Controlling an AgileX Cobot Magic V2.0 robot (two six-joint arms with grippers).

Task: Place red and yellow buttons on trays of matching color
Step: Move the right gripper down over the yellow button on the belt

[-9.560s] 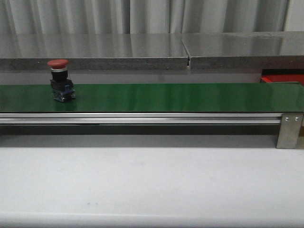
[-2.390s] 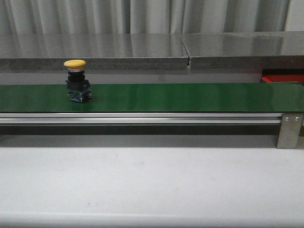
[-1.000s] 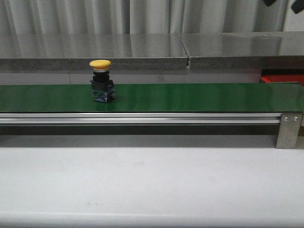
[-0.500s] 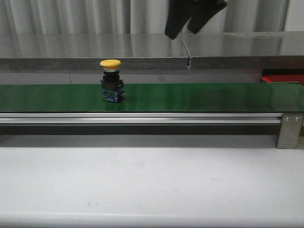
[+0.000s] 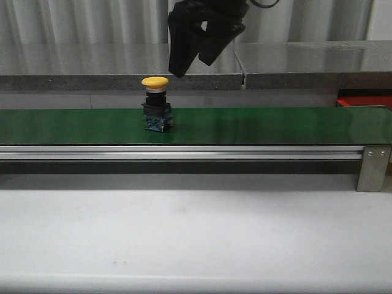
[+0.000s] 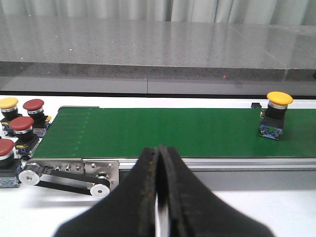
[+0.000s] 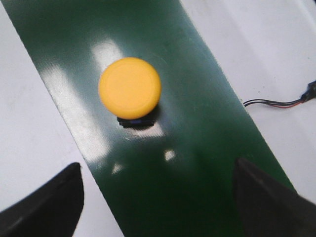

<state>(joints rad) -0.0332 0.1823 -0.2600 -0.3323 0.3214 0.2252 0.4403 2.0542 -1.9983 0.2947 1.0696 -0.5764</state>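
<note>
A yellow button (image 5: 155,104) with a black and blue base stands upright on the green conveyor belt (image 5: 257,125). It also shows in the left wrist view (image 6: 275,115) and from above in the right wrist view (image 7: 130,89). My right gripper (image 5: 193,58) is open and hangs above the belt, just up and right of the button. Its fingertips (image 7: 47,200) stand wide apart, with the button ahead of the gap. My left gripper (image 6: 159,163) is shut and empty, in front of the belt's left end. The trays are not clearly in view.
Several red buttons (image 6: 22,129) and another yellow button (image 6: 8,106) wait beside the belt's left end, by the belt roller (image 6: 64,175). A red object (image 5: 364,101) sits at the belt's far right. A grey ledge (image 5: 122,76) runs behind the belt. A thin cable (image 7: 279,102) lies on the white surface.
The yellow button has ridden the belt rightward. My right gripper has come into view from the right to just above it.
</note>
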